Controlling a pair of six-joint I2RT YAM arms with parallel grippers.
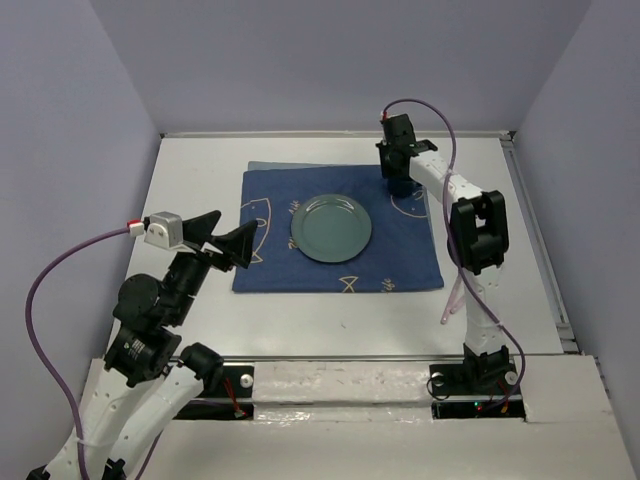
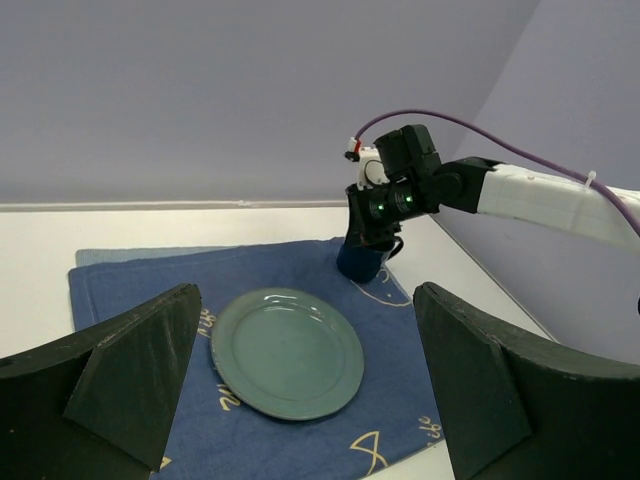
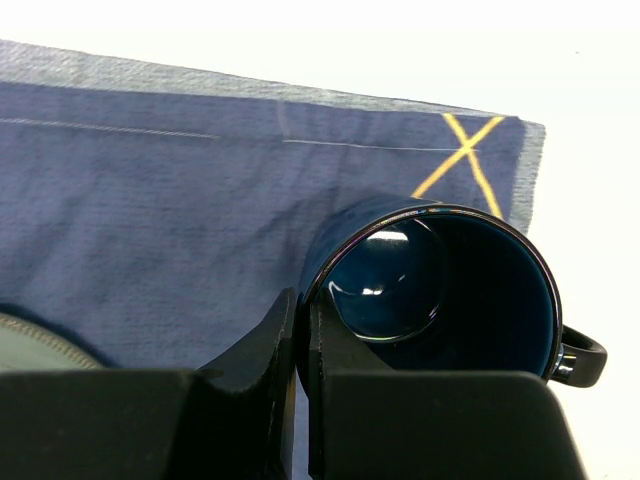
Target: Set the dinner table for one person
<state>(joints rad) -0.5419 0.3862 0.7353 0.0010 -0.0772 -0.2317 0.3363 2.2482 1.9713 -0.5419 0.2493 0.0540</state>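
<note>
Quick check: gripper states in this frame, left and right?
Left gripper: open, holding nothing.
Right gripper: closed on the rim of the dark blue mug.

Bright, even, soft light falls from overhead in here. From the top camera the dinner table [image 1: 200, 160] is close to washed-out white, and what shadows the arms cast on it are pale and soft-edged. The plate [image 1: 331, 228] carries a mild sheen. In the left wrist view the near fingers [image 2: 120, 380], at 7 and 5 o'clock, are dark and a touch soft, while the cloth [image 2: 150, 275] beyond is crisp. In the right wrist view the table burns out to pure white from 12 round to 3 o'clock. Small bright glints sit in the glazed bottom of the mug [image 3: 400, 270], and the fingers [image 3: 240, 400] at 6 o'clock are near-black and featureless
</note>
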